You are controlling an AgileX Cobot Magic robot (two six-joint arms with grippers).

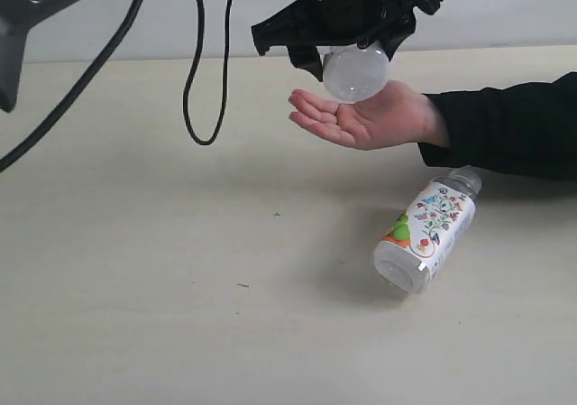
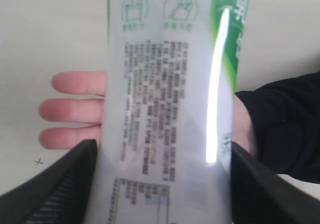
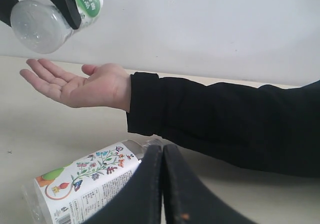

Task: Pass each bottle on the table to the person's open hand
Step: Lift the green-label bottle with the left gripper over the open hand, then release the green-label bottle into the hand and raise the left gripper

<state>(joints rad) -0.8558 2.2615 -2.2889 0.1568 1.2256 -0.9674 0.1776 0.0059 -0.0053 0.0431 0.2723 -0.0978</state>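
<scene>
- Exterior view: two bottles and one open hand (image 1: pixel 370 116) were visible. The left gripper (image 1: pixel 350 51) clamped the white-and-green bottle (image 1: pixel 356 73) just above the upturned palm. The floral bottle (image 1: pixel 428 234) lay on its side on the table (image 1: pixel 135 288), below that gripper and well apart from it.
- Left wrist view: one bottle filled the gap between the dark fingers (image 2: pixel 50 189), and three of the person's fingertips showed behind it.
- Right wrist view: the right gripper (image 3: pixel 162 151) was empty, its jaws pressed together. The floral bottle lay well below its tips, with the palm-up hand and black sleeve (image 3: pixel 225 119) beyond.
</scene>
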